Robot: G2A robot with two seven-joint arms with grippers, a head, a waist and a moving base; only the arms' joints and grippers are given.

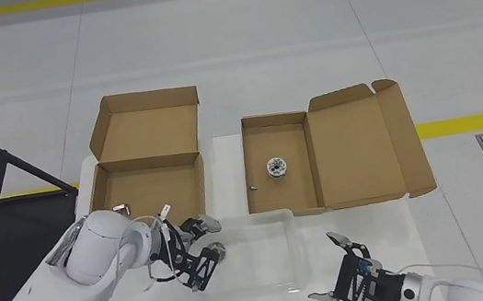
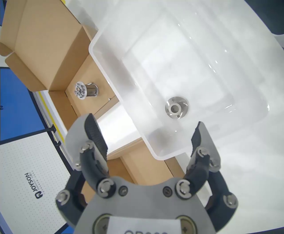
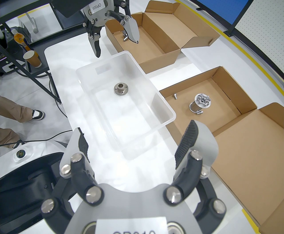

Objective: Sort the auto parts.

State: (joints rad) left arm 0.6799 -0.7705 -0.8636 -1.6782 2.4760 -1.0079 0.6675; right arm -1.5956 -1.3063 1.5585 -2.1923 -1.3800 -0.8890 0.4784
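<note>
Left gripper (image 2: 144,124): fingers spread apart, holding nothing, above the end of the clear bin (image 3: 170,112) nearest the left box (image 1: 149,187).
Right gripper (image 3: 135,128): fingers likewise spread, nothing between them, held off the bin's opposite end.
Clear bin: shallow, see-through plastic, on the white table (image 1: 224,171) in front of the two boxes. Contents: one flange (image 2: 176,108), a grey metal disc with a raised hub, a centre bore and small holes round the rim, lying flat.
Right box (image 3: 233,88): brown card, lid folded open. Contents: a round part (image 3: 200,102), a shiny cylinder with a patterned face, and a small bolt (image 3: 174,96) apart from it.
Left box: brown card, lid open. Contents: one small metal piece (image 1: 120,207) near a corner.
</note>
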